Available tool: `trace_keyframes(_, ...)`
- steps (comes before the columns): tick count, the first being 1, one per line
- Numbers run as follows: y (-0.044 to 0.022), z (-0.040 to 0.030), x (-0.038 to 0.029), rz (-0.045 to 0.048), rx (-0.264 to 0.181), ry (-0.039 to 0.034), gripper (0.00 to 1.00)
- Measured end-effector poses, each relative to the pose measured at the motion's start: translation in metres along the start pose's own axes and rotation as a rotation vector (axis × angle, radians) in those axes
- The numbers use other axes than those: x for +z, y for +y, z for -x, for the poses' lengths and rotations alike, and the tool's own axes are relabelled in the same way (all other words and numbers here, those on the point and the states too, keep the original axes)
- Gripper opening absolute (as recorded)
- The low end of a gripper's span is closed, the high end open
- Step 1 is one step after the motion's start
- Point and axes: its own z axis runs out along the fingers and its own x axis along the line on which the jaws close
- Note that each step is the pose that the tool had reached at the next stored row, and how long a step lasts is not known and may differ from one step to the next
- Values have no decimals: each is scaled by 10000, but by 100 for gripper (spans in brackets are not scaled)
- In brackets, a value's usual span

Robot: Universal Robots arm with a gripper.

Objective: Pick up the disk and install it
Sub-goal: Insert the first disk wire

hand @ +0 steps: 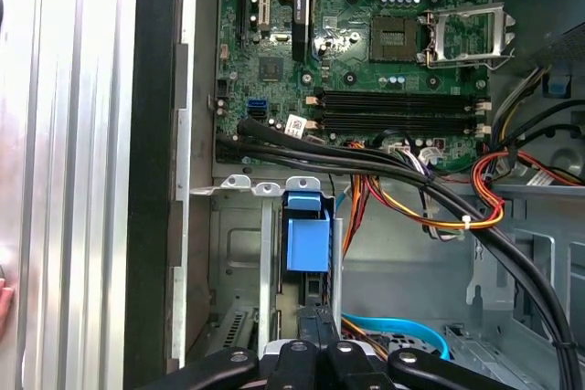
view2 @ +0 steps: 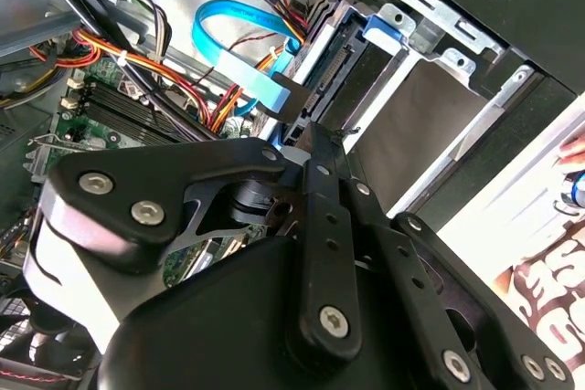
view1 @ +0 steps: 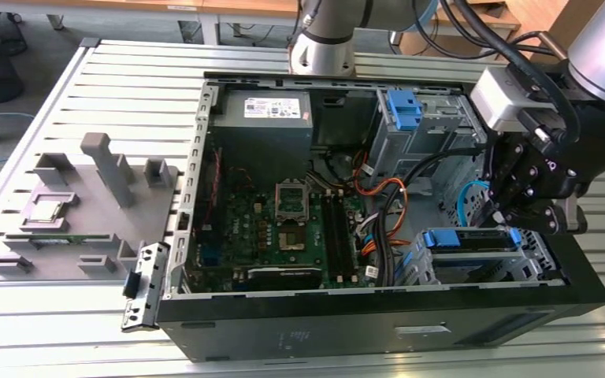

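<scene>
The disk [view1: 471, 240] sits at the lower right of the exterior view, inside the drive cage [view1: 539, 264] of the open computer case [view1: 387, 335]. It appears to stand on edge, and blue plastic shows along its upper side.

Layout of the exterior view, left to right:

Far left: a grey fixture tray [view1: 82, 236] rests on the slatted table [view1: 124, 71]. It carries the small square processor chip [view1: 50, 209], well apart from the work area.

Centre: the motherboard [view1: 281, 228] lies on the floor of the case.

Right of centre: orange and black cables [view1: 387, 189] run between the motherboard and the cage, passing just beside the disk.

Right: the gripper [view1: 515, 216] hangs directly over the disk, at or against its upper edge. It is pressed together, not pinching the disk, and contact cannot be confirmed.

In the first wrist view, the blue bracket [hand: 306, 235] lies at the lower centre of the frame, between the silver rails of the cage. The cable bundle crosses just above it.

Step in hand, as judged: installation. Pick-up counts as complete, since the disk is in the cage and not on the tray. Full seating cannot be confirmed.

Requirement, as judged: seating calls for straight travel along the rails, with the bracket square to the cage and the nearby cables kept out of the slot
</scene>
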Motion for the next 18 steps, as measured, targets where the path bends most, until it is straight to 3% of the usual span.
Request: trace_keyframes(18,4,-1,-225,0,0,-3,11)
